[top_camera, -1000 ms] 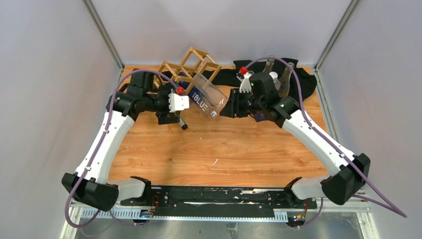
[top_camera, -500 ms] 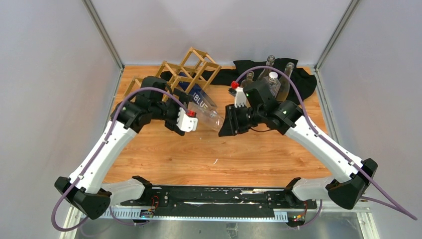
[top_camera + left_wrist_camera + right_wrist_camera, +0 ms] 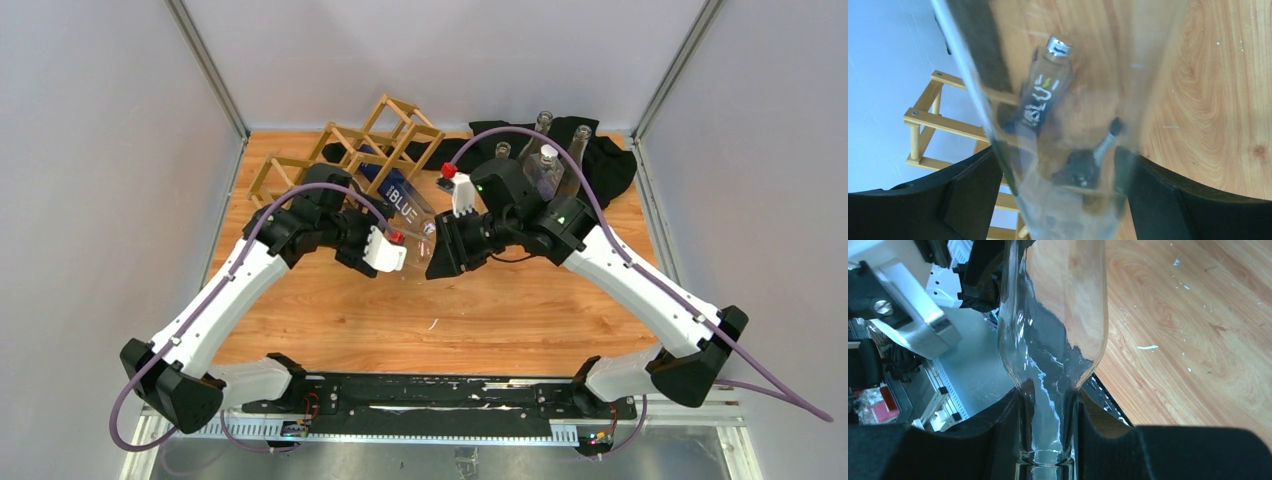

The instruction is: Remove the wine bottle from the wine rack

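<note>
A clear glass wine bottle (image 3: 413, 248) hangs above the table between my two grippers, in front of the wine rack (image 3: 385, 130), a light wood lattice at the back left. My right gripper (image 3: 434, 256) is shut on the bottle's neck (image 3: 1050, 410). My left gripper (image 3: 400, 260) is closing on the bottle's body (image 3: 1063, 130), with a black finger (image 3: 968, 195) on each side. A second bottle with a dark "BLUE" label (image 3: 398, 197) lies in the rack. It also shows through the glass in the left wrist view (image 3: 1043, 90).
A black cloth (image 3: 605, 160) lies at the back right with several upright glass bottles (image 3: 545, 160) on it. The enclosure walls stand close on the left, right and back. The rack's sticks (image 3: 928, 120) sit just behind the held bottle.
Both grippers have moved toward the near side and closer together, carrying the clear bottle out and away from the rack. The left gripper has come round onto the bottle's body.
</note>
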